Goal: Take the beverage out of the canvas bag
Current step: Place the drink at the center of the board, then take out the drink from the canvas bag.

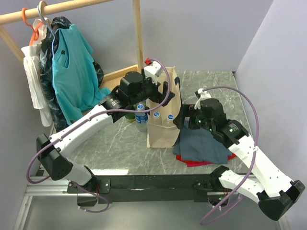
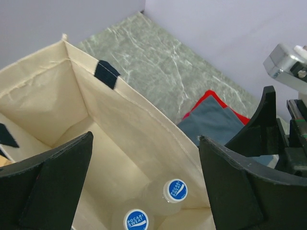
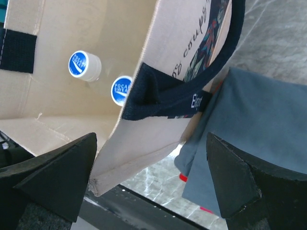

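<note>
Beverage bottles (image 2: 175,189), two with blue caps, stand upright deep in the canvas bag (image 1: 160,136), which sits open-mouthed mid-table so an arm can reach in from above. Left gripper (image 2: 146,139) hovers over the mouth, jaws spread wide, empty. Right gripper (image 3: 151,139), at the bag's 3 o'clock, straddles the rim beside a navy handle (image 3: 163,96) (likely to steady it), jaws equally spread, not pinching.

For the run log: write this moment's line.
left claw: open over canvas bag | right claw: open at bag rim | two bottles inside, ungripped
</note>
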{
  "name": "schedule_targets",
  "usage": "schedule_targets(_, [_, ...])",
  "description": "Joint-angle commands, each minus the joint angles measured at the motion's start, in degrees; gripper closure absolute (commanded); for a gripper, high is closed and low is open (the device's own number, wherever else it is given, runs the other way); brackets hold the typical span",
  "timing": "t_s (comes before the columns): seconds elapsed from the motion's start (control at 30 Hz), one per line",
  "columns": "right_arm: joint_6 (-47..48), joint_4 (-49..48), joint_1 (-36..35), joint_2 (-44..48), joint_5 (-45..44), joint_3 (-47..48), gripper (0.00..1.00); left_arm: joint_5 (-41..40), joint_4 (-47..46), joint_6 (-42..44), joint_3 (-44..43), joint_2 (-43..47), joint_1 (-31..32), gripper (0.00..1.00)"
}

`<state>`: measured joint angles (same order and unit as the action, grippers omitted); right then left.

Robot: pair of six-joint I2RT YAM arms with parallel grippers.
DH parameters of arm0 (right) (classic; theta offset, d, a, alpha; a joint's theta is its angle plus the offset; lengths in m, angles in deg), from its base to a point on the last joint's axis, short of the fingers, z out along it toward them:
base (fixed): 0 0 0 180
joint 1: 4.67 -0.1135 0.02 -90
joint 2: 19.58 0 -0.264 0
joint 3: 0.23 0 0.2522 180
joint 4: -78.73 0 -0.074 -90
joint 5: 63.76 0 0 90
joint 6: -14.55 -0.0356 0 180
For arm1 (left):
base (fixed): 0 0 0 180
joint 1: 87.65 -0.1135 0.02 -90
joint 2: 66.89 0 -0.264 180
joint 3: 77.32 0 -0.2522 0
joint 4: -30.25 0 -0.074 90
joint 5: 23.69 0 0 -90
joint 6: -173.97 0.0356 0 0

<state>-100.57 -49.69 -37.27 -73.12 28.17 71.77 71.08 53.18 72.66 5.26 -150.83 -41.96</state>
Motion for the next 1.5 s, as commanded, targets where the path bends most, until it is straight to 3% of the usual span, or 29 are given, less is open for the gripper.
schedule_targets(0.0, [-1.50, 3.13, -0.97, 2.03, 0.00, -2.25, 0.00, 3.22, 1.29, 0.76, -2.12, -0.34, 0.27, 0.03])
schedule_targets(0.33, [-4.58, 3.92, -2.82, 3.97, 0.52, -4.54, 0.00, 6.30, 4.28, 0.33, -1.07, -1.14, 0.27, 0.01])
schedule_targets(0.57, [-4.93, 4.36, -3.35, 3.00, -1.76, -4.54, 0.00, 10.42, 8.49, 1.91, -3.79, -3.24, 0.27, 0.15])
schedule_targets(1.0, [-7.22, 6.56, -3.35, 4.76, -10.45, -2.78, 0.00, 15.61, 13.59, 3.31, -2.91, -6.93, 0.27, 0.14])
schedule_targets(1.2, [-7.75, 7.09, -3.44, 6.17, -13.27, -1.90, 0.00, 20.45, 17.71, 4.37, -6.51, -11.50, 0.36, 0.23])
schedule_targets(1.47, [-6.69, 6.21, -3.35, 4.94, -13.45, -1.20, 0.00, 19.48, 19.83, 6.39, -6.96, -12.12, 0.80, 0.16])
